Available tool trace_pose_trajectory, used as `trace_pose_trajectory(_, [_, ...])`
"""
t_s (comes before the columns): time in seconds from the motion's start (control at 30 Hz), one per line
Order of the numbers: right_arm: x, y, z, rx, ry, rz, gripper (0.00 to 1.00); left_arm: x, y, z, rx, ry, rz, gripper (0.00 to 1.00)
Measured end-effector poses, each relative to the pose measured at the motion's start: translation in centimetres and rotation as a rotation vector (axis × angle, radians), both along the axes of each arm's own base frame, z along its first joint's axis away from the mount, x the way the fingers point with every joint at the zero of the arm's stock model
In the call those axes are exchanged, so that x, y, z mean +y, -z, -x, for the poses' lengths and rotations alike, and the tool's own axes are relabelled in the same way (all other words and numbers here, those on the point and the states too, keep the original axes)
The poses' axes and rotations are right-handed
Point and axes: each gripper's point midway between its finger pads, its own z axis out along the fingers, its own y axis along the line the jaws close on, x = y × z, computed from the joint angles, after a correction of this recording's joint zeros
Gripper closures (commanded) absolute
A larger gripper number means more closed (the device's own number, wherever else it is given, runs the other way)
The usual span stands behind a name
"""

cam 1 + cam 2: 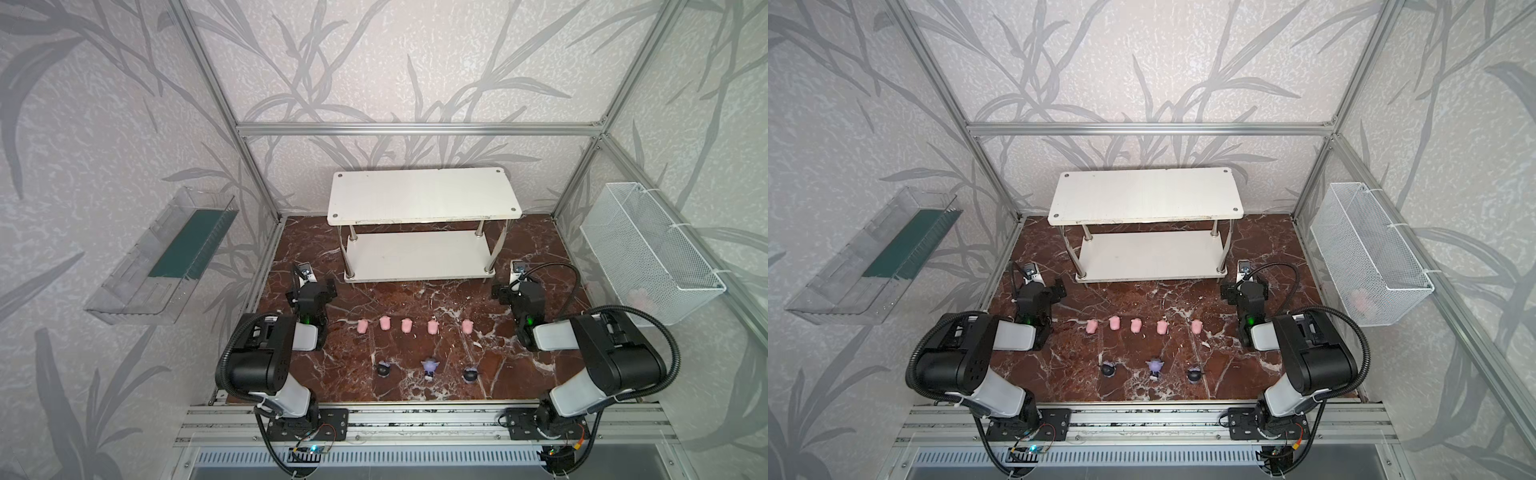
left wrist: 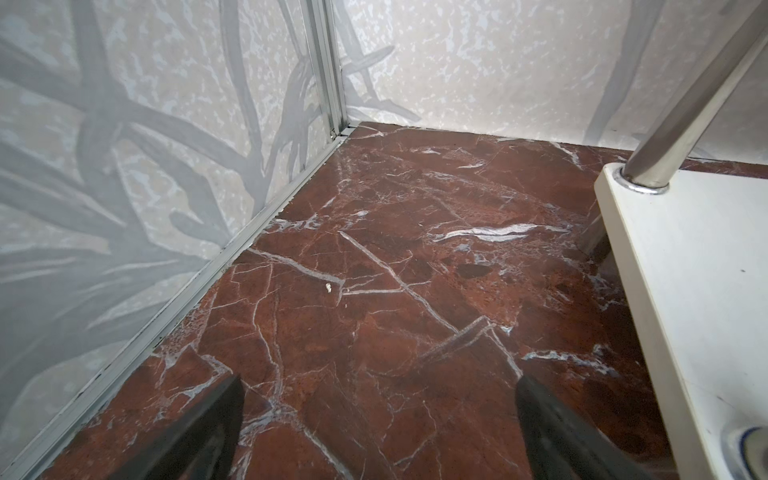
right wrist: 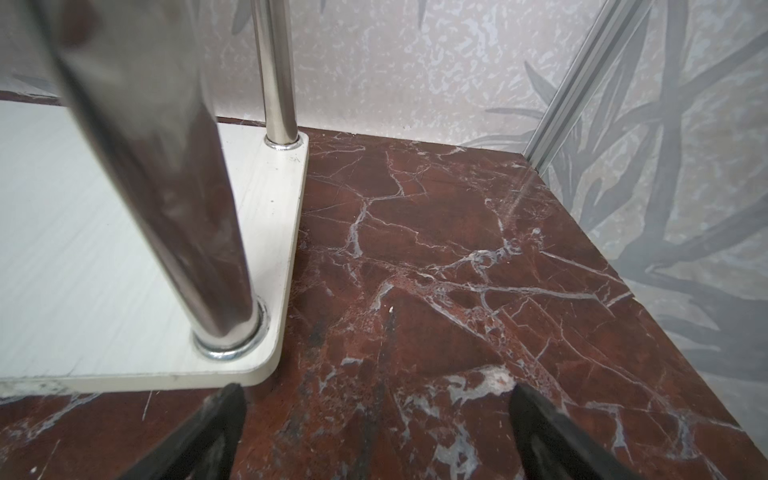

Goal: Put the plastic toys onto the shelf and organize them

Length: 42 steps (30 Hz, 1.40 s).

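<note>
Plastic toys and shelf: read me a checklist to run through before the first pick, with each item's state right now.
1. Left gripper: jaws wide apart, nothing between them, ok.
2. Right gripper: jaws wide apart, nothing between them, ok.
3. Five pink piglets in one row on the table, spaced apart: ok.
4. Three figurines in a second row, spaced apart: ok.
5. Shelf: both tiers bare in both top views, ok.
6. Pale pink shape in the wire basket, another toy? Cannot tell.
</note>
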Motion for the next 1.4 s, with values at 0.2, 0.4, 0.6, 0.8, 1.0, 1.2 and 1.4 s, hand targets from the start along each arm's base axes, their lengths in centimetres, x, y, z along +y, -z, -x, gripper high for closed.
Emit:
trace_pose_trajectory(0.2, [0.08, 0.0, 0.0, 0.001, -0.004, 0.006, 0.01, 0.0, -0.02, -0.01, -0.001, 0.0, 0.0, 0.01])
trace_pose_trajectory(0.4, [0.22, 0.01, 0.0, 0.002, -0.014, 0.015, 0.01, -0.01, -0.02, -0.01, -0.001, 0.0, 0.0, 0.0])
trace_pose_trajectory(0.6, [0.26, 0.01, -0.01, 0.002, -0.016, 0.016, 0.01, 0.0, -0.02, -0.01, -0.001, 0.0, 0.0, 0.01])
trace_pose_trajectory(0.8, [0.26, 0.01, -0.01, 0.002, -0.016, 0.016, 0.01, 0.0, -0.02, -0.01, -0.001, 0.0, 0.0, 0.0])
trace_pose_trajectory(1.0, [0.26, 0.01, -0.01, 0.002, -0.016, 0.016, 0.01, 0.0, -0.02, -0.01, -0.001, 0.0, 0.0, 0.01])
trace_pose_trajectory(1.2, [0.4, 0.02, -0.02, 0.003, -0.026, 0.012, 0.01, 0.0, -0.01, 0.0, 0.0, 0.0, 0.0, 0.01])
trace_pose_trajectory(1.4, [0.5, 0.04, -0.03, 0.003, -0.032, 0.01, 0.01, 0.0, -0.02, -0.01, -0.001, 0.0, 0.0, 0.01])
